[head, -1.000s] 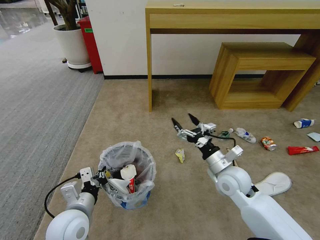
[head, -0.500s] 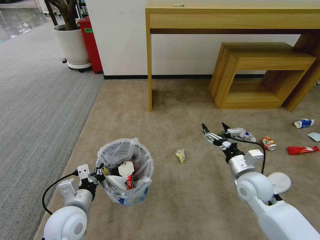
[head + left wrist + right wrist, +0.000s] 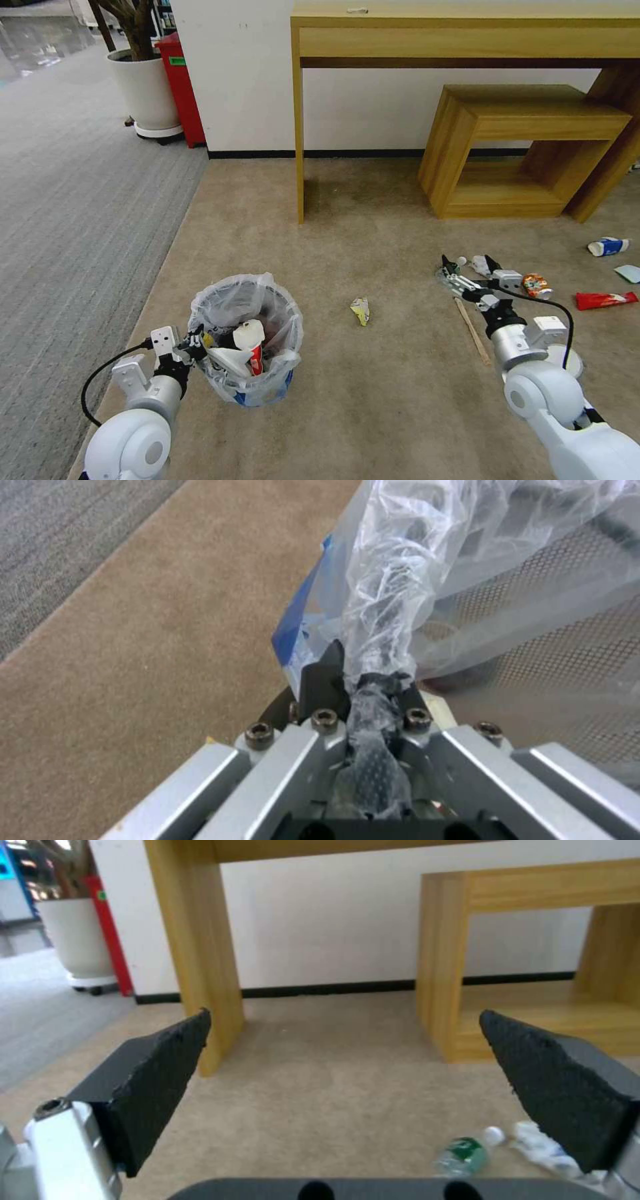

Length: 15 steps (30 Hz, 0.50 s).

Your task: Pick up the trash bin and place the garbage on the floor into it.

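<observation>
over the litter, right claw spread wide

beside the bin, the left claw was clamped on its bag-lined rim, the bin on the tan carpet. the right claw hung fully open and empty with a clear bottle ahead and below. a good grab would likely mean reaching forward and tipping down, straddling the bottle, then closing.

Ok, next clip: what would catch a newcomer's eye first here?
Probably the trash bin, its crinkly bag already stuffed with litter, held at the rim by the left gripper on the tan carpet. Next, the right gripper, fingers spread wide, high above the floor, with a clear bottle ahead and below among scattered garbage near the wooden stool. A lone yellow wrapper lies between the two arms.
</observation>
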Available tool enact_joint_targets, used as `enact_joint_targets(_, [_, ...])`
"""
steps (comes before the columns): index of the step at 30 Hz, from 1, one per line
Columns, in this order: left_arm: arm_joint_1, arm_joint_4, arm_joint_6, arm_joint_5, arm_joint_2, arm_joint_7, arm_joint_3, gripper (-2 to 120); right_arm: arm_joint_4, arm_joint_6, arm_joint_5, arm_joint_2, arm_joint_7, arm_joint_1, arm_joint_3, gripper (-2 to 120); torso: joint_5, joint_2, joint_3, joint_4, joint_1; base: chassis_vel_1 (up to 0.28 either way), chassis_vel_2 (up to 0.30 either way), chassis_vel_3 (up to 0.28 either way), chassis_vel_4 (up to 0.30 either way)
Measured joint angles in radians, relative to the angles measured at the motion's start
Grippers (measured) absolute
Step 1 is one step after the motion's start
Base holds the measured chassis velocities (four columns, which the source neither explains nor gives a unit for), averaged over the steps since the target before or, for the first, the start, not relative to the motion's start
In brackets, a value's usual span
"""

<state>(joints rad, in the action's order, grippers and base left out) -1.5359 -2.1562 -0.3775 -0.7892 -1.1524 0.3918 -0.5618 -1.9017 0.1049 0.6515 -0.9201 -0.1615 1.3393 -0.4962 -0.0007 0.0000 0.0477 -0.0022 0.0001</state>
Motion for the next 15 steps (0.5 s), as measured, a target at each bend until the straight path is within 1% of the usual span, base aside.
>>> enact_joint_targets(4, [-0.002,-0.008,0.001,-0.002,0.003,0.0,-0.008,1,0.011,-0.003,-0.054,-0.008,-0.008,0.011,-0.027,100,0.0,0.0,0.0,-0.0001,0.0,0.0,0.0,0.0,0.0])
enact_joint_targets(7, [-0.005,-0.011,0.007,-0.002,0.003,0.0,-0.017,1,0.015,-0.027,-0.086,-0.013,-0.036,0.02,-0.052,100,-0.0001,0.0,0.0,0.0,0.0,0.0,0.0,0.0,0.0])
enact_joint_targets(15, [-0.006,-0.024,0.009,-0.002,-0.005,0.001,-0.018,1,0.012,-0.03,-0.13,-0.022,-0.048,0.04,-0.052,100,-0.0001,0.0,0.0,0.0,0.0,0.0,0.0,0.0,0.0])
